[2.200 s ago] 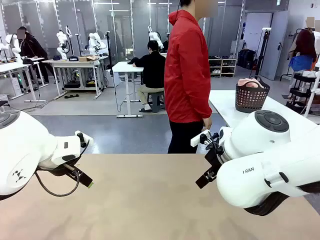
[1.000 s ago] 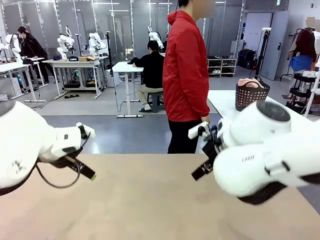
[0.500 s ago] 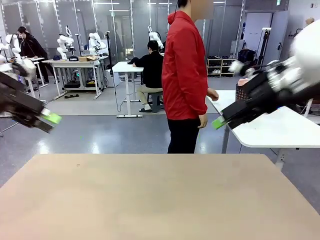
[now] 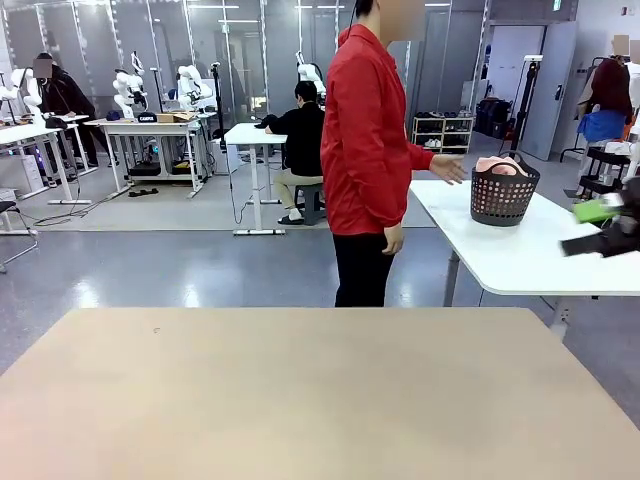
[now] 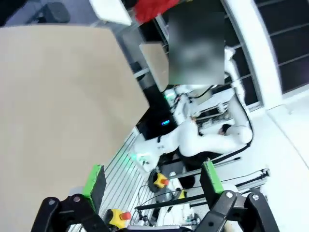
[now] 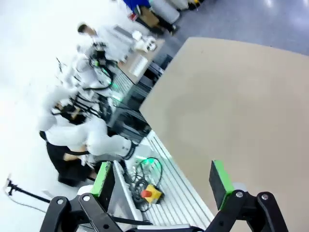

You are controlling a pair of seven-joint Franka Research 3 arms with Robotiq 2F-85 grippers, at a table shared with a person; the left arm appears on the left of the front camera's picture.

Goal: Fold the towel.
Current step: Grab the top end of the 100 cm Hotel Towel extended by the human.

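The towel sits bunched in a dark basket on a white table off to the right, well apart from the bare tan table in front. Only a pink hump of the towel shows above the rim; the rest is hidden by the basket wall. A person in a red jacket stands at the far edge of the tan table, between it and the room behind, with one hand stretched toward the basket and just short of it. The right claw pokes in at the picture's right edge over the white table, blurred and partly cut off. Its own camera shows the right claw spread wide with nothing between the green pads, and the tan table beyond. The left claw is likewise wide open and empty, with a corner of the tan table beyond; past it are a white robot arm, cables and yellow-and-red stop buttons.
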